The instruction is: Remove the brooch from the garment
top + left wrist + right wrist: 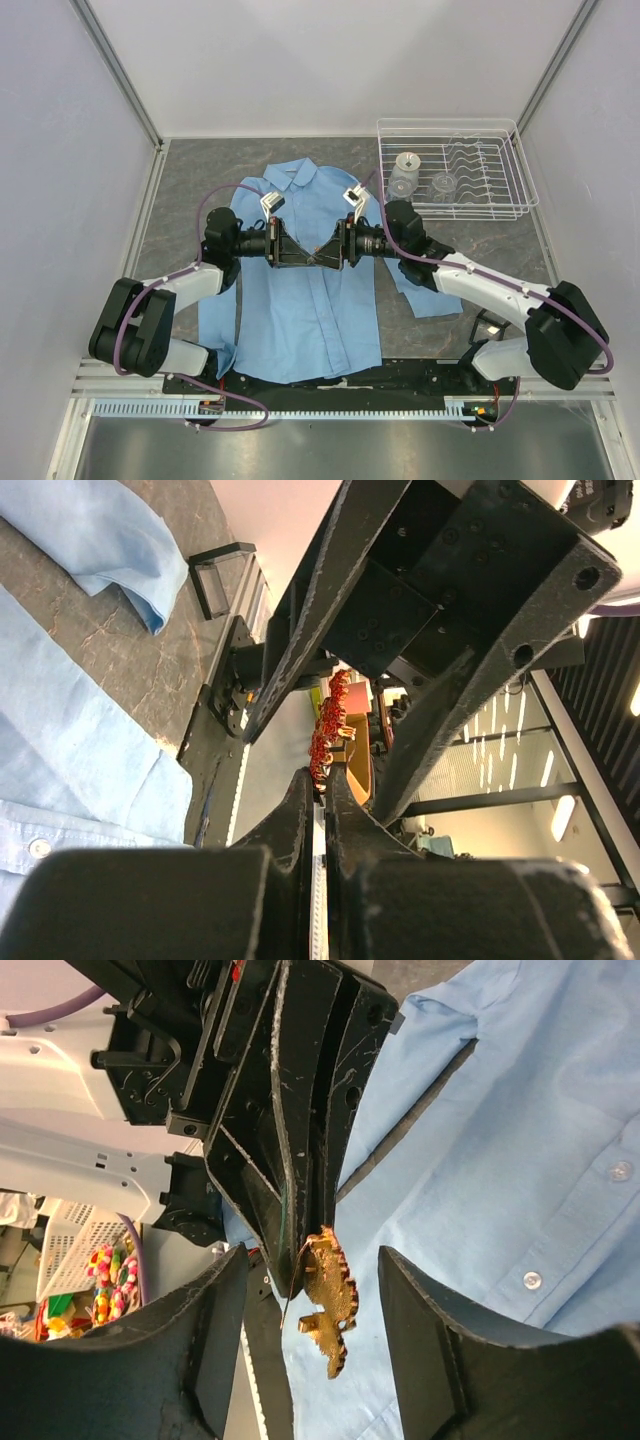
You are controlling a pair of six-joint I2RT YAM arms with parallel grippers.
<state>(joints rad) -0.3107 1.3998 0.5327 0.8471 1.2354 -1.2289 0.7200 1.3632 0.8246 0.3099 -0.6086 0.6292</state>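
Pinching the brooch (330, 1305) between almost closed fingertips, the left gripper (320, 776) holds it up off the garment (310, 310), over the shirt's chest near the button line. In the right wrist view the brooch's long axis runs roughly top to bottom, leaning a little toward the lower right. Its gold back faces that camera, and the orange-red beads show only along the right rim. Its upper end is the part caught in the left fingertips. A thin wire-like stem (293, 1290) runs down beside its left edge. From the left wrist view the brooch is seen edge-on, a narrow red strip rising from the fingertips toward the upper right.

The right gripper (312, 1270) is spread wide, one finger on each side of the brooch with a gap on both sides, and it grasps nothing. In the top view the two grippers meet tip to tip.

The garment lies flat and face up beneath them, with its collar at the far end and its hem toward the near edge. It rests on a dark grey marbled table (200, 170). A white wire rack (448, 121) sits at the far right, beyond the shirt's shoulder and not touching it, with a few clear vessels (405, 175) inside. Pale plain walls (60, 150) close in the table on three sides
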